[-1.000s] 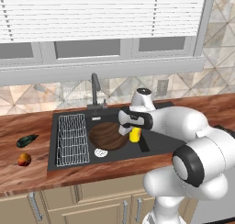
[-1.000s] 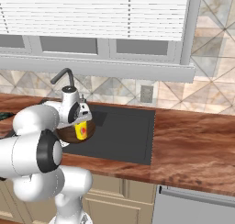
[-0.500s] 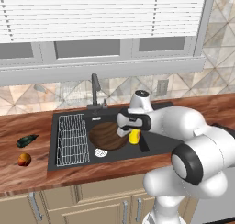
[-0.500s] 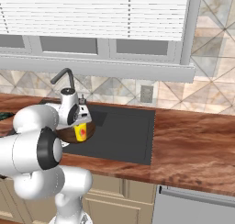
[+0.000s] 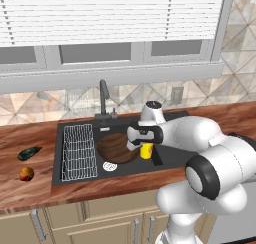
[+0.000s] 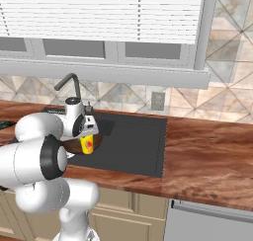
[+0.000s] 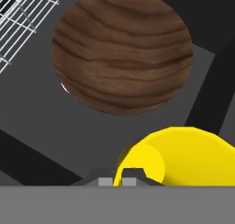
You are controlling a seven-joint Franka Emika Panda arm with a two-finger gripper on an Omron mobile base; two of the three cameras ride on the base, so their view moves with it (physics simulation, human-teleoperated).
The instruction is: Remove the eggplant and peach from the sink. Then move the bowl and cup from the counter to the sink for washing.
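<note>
Clamping the cup point(image 5: 146, 151) by its rim, gripper point(image 5: 141, 147) hangs above sink point(image 5: 170, 157); bowl point(image 5: 116, 147) just beside

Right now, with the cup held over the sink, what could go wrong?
1. The gripper pinches only the cup's rim, so the cup may slip or tilt.
2. The bowl already fills much of the sink beside it; a released cup could strike its edge and bounce.
3. The cup may land on its side.
</note>
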